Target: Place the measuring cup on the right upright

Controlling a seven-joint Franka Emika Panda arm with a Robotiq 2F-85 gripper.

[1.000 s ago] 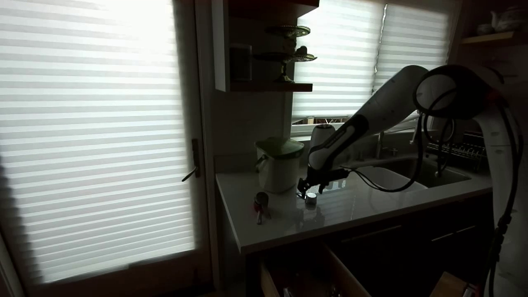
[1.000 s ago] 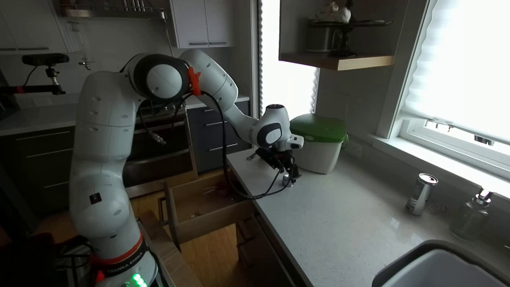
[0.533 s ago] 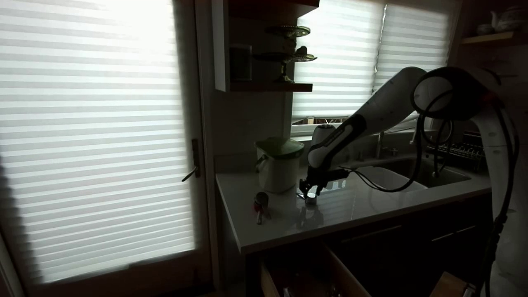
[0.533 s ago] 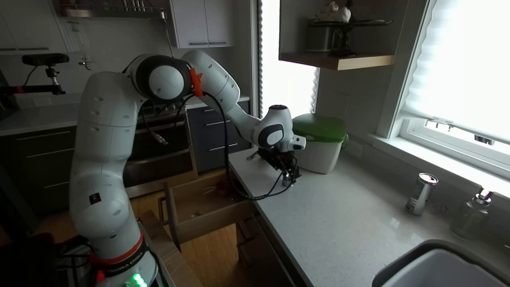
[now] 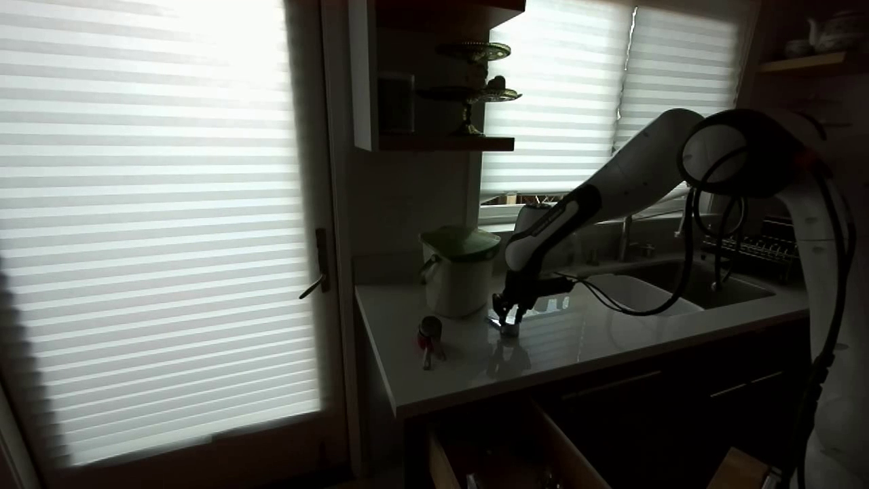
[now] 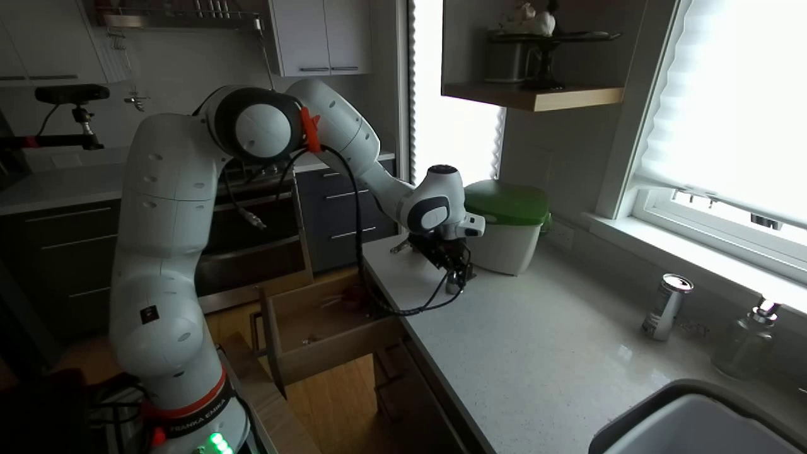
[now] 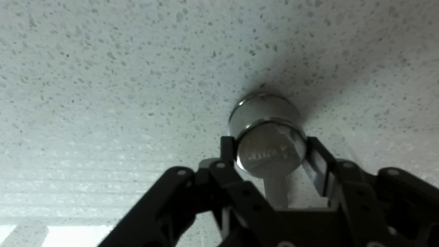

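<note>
The measuring cup (image 7: 269, 159), small and shiny metal, stands on the speckled counter (image 7: 120, 85). Its round face with faint lettering is turned up toward the wrist camera, and its flat handle (image 7: 275, 192) runs back under the palm. My gripper (image 7: 271, 145) is shut on the cup, one finger pressed against each side. An exterior view shows the measuring cup (image 5: 510, 331) low between the fingers, at the counter surface. The other small, darker cup (image 5: 429, 327), tinged red, sits nearer the counter's end with its handle toward the front edge.
A pale canister (image 5: 458, 288) with a green lid stands close behind the gripper. Below the counter edge, a drawer (image 6: 334, 359) is pulled out. Farther along are a can (image 6: 667, 309), a soap bottle (image 6: 747, 343) and a grey tub (image 6: 700, 432).
The jaws have come together from wide apart and now clasp the measuring cup. My gripper has sunk slightly, and in the exterior views more of the cup is covered.
</note>
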